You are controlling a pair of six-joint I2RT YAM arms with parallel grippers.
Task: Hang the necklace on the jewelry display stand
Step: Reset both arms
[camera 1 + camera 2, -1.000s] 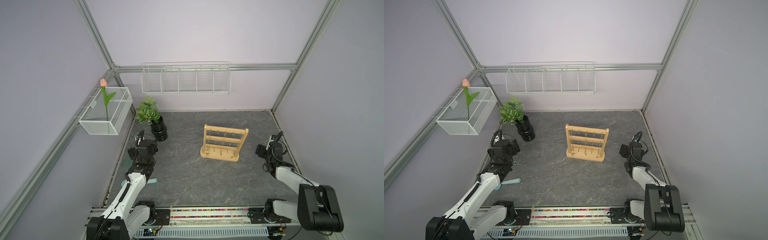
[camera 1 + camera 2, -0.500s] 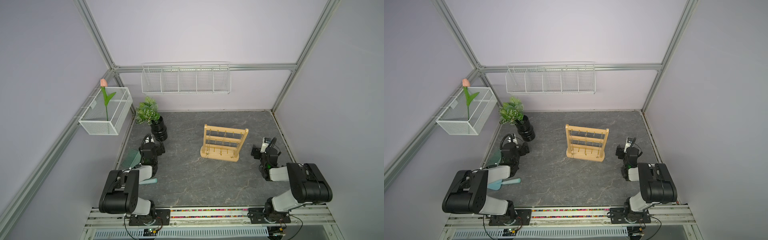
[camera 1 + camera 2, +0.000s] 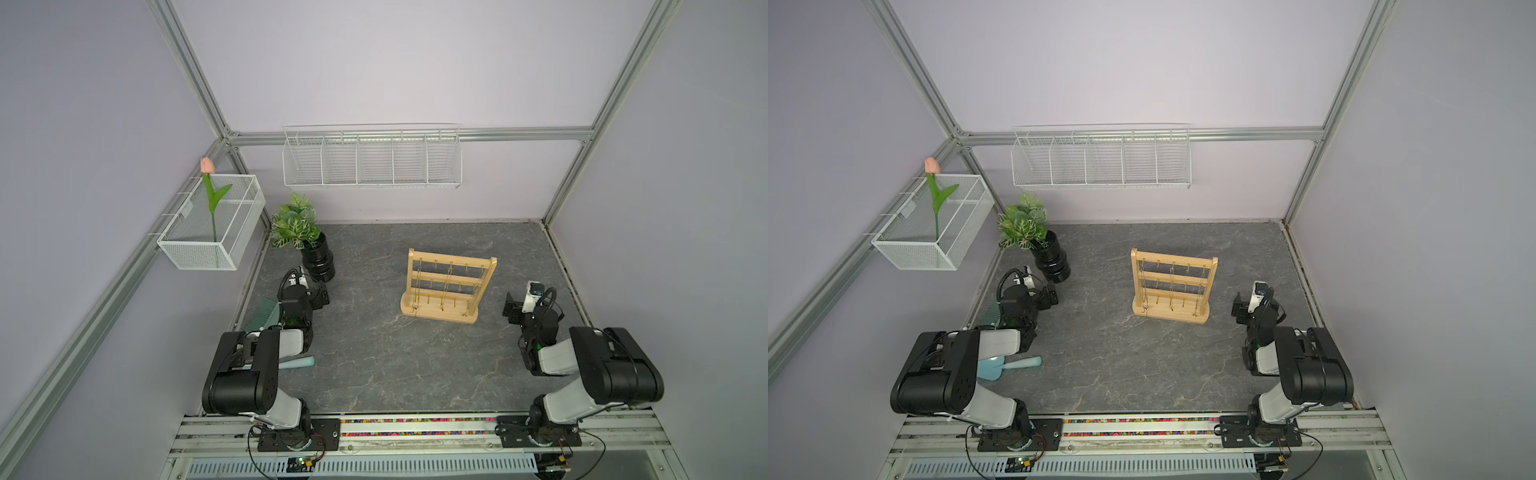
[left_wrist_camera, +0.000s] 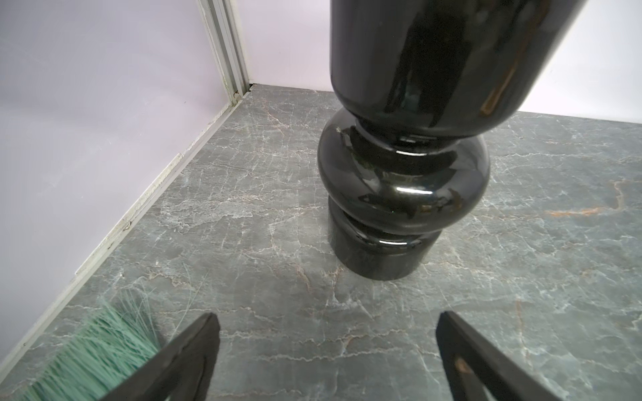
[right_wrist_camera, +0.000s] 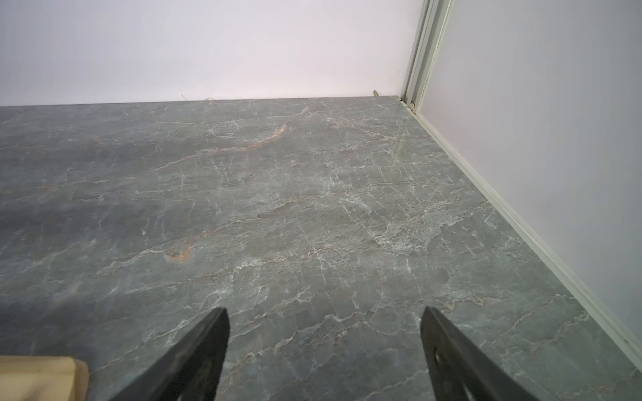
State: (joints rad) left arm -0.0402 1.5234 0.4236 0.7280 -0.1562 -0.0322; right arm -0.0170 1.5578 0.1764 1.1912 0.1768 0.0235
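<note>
On the jewelry display stand [image 3: 451, 314], faint chains [image 3: 449, 278], perhaps necklaces; both jaws spread, empty.

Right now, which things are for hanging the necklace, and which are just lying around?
For the job: jewelry display stand, gold chains on its hooks, left gripper and right gripper, both open and empty.

Just lying about: black vase with plant, green brush, blue scoop, long wire basket, mesh basket with pink tulip.

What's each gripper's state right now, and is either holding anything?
Left gripper: open, holding nothing, facing the black vase.
Right gripper: open, holding nothing.
</note>
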